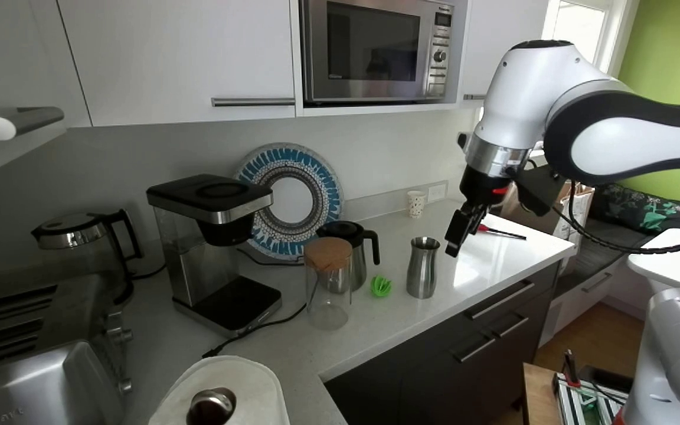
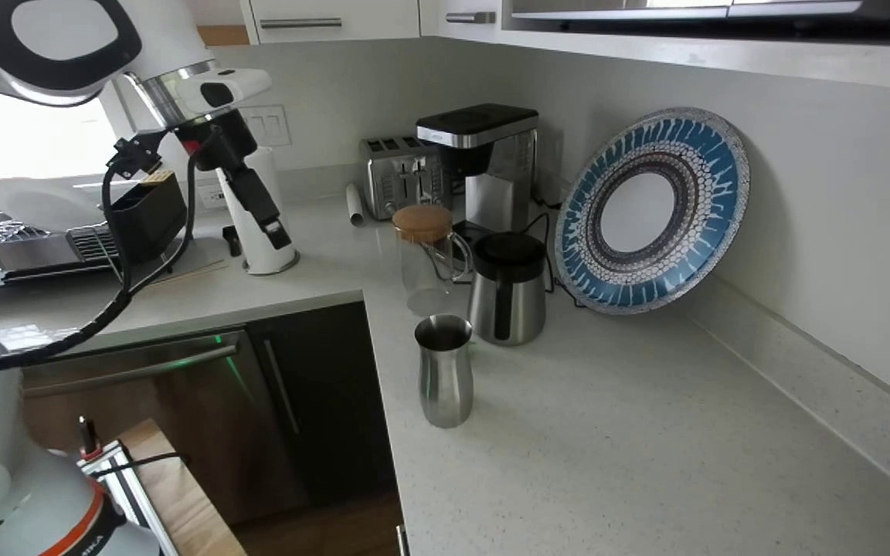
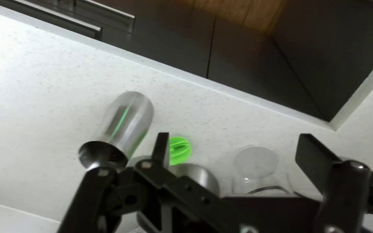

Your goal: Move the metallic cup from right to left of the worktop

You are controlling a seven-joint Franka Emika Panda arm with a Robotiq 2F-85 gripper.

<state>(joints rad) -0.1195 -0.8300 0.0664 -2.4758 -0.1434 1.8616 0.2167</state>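
Note:
The metallic cup (image 1: 422,268) stands upright on the worktop (image 1: 393,319), near its front edge. It also shows in an exterior view (image 2: 446,378) and at the left of the wrist view (image 3: 125,119), with its mouth towards the camera. My gripper (image 1: 454,248) hangs in the air, apart from the cup. In the wrist view the gripper (image 3: 234,137) is open, with its two fingers wide apart and nothing held between them. The cup lies outside the fingers there, to the left of the left finger. The gripper also shows in an exterior view (image 2: 279,232).
A green plastic piece (image 1: 381,286), a steel carafe (image 2: 508,301) and a glass jug with a cork lid (image 1: 328,295) stand close by the cup. A coffee machine (image 1: 216,200), a toaster (image 1: 45,342) and a leaning patterned plate (image 2: 653,212) are further along. A screwdriver (image 1: 502,232) lies behind.

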